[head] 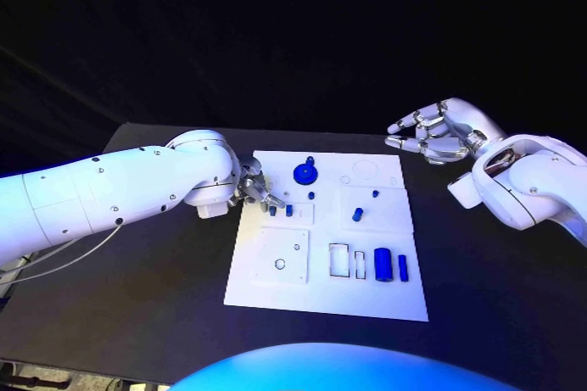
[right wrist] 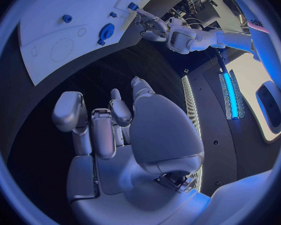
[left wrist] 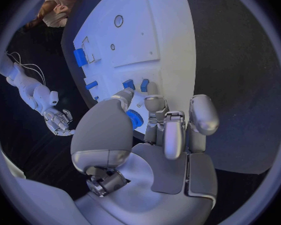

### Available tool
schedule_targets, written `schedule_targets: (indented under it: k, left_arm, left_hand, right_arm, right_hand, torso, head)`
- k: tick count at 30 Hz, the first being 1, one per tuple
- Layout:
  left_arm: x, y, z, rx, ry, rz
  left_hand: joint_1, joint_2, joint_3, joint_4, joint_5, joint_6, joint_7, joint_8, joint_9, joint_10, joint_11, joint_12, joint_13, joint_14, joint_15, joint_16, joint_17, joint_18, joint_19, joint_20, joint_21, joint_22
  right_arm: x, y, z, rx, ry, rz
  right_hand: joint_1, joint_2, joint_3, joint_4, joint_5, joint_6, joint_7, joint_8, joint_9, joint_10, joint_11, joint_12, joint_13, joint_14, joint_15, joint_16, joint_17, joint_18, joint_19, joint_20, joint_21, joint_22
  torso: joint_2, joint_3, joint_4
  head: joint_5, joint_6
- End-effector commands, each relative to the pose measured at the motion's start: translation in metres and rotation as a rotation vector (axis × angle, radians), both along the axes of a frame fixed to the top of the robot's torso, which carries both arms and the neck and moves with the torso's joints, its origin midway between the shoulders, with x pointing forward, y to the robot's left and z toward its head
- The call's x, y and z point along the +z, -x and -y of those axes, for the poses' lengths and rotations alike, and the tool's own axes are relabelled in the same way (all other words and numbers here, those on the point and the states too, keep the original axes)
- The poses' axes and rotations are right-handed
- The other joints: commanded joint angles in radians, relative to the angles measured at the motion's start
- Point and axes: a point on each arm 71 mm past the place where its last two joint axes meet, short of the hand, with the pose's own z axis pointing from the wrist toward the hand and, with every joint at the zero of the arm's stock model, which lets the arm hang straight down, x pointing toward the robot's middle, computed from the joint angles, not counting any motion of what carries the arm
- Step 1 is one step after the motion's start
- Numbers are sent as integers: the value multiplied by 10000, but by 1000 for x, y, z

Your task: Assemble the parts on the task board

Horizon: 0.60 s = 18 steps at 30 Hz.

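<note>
The white task board [head: 324, 298] lies in the middle of the table. My left hand [head: 254, 190] is over the board's left edge and holds nothing between thumb and fingers. Just past its fingertips two small blue pegs [head: 280, 209] [left wrist: 136, 84] stand in the board. A round blue knob [head: 306, 170] [right wrist: 106, 32] sits near the far edge. Two blue cylinders [head: 392, 264] lie at the near right. My right hand [head: 434, 132] [right wrist: 115, 130] hangs beyond the board's far right corner, fingers loosely bent, holding nothing.
More small blue parts [head: 357, 213] [head: 310, 195] sit at mid-board. A raised white plate with a hole [head: 282, 257] [left wrist: 118, 21] takes the near left of the board. Black table [head: 147, 281] surrounds the board on all sides.
</note>
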Motion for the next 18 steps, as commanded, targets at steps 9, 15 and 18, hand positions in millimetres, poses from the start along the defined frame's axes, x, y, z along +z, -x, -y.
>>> schedule_targets:
  k: [9, 15, 18]
  left_arm:
    - [17, 0, 0, 783, 2408, 1222]
    - [28, 0, 15, 96, 3787, 2308]
    - [35, 0, 29, -912, 4163, 3521]
  left_hand:
    - [552, 388, -1222, 11, -11, -1139, 470, 33, -170, -1787, 422, -1698, -2079, 440, 277, -713, 1170, 376, -1531, 278, -1369, -2221]
    - [2169, 741, -1391, 10, -10, -2472, 1078, -9, -337, -3544, 984, -2117, -2499, -899, 794, -2673, -1306, 788, -3334, 676, -3238, -4705]
    - [3054, 852, -1242, -97, 2, -2578, 1168, 11, -463, -3893, 1050, -2364, -2811, -873, 862, -2530, -1257, 818, -3321, 762, -3386, -4798]
  right_arm:
    - [1, 0, 1, 1, 28, 122]
    - [1, -1, 2, -39, 27, 147]
    - [1, -1, 3, -54, 30, 151]
  right_hand:
    - [2, 63, -27, -42, 45, -79, 18, 37, -17, 29, -20, 7, -2, 495, -74, -58, 294, 198, -21, -48, -66, -7]
    - [4, 64, -27, -44, 46, -82, 18, 37, -18, 0, -20, -26, -38, 493, -74, -66, 283, 203, -30, -48, -86, -21]
    - [4, 64, -27, -44, 46, -82, 18, 37, -18, 0, -20, -26, -38, 493, -74, -66, 283, 203, -30, -48, -86, -21]
  torso:
    - [-5, 5, 5]
    - [11, -4, -12]
    - [14, -3, -12]
  head:
    - [-45, 72]
    - [-135, 141]
    - [-191, 193]
